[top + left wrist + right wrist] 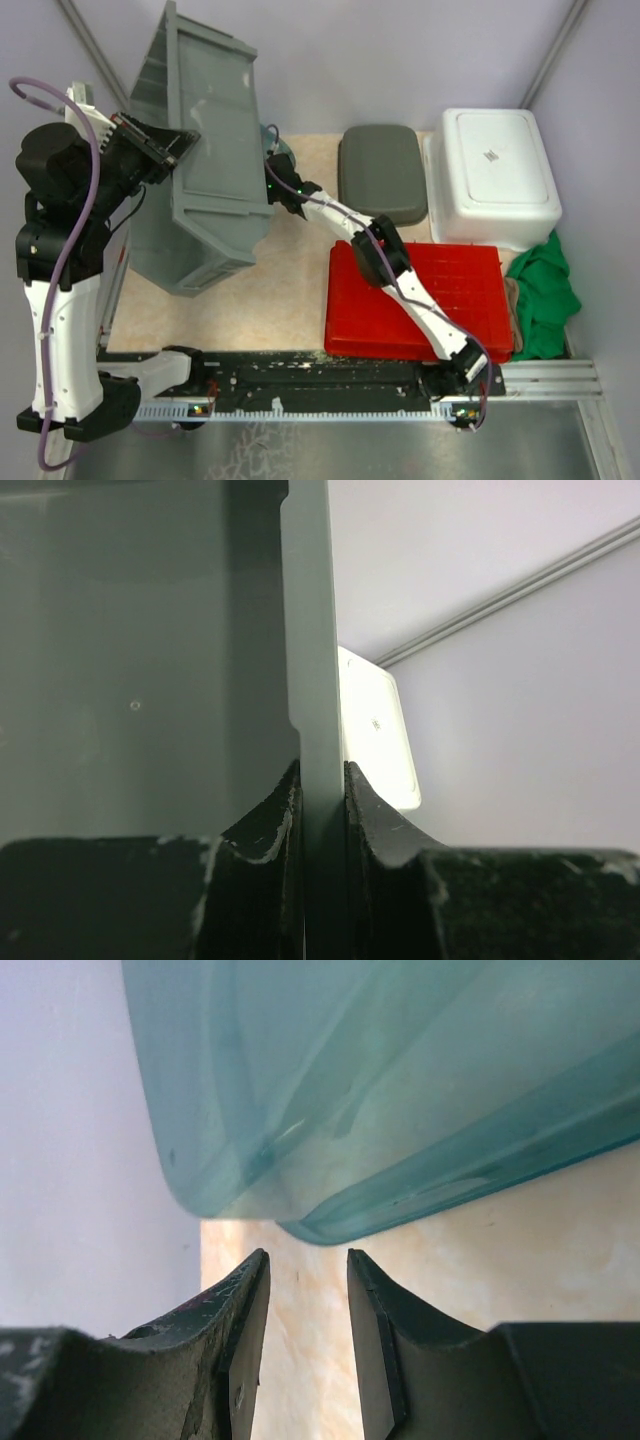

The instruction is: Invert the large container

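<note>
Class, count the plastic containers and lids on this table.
5: large grey container tilted at left; teal tub mostly hidden behind it; dark grey one back centre; white tub back right; flat red one front right. More may be hidden.

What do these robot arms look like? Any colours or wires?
The left arm and right arm are white segments with black joints. A purple cable loops along each. The left gripper and right gripper have black, curved fingers with scuffed edges.
</note>
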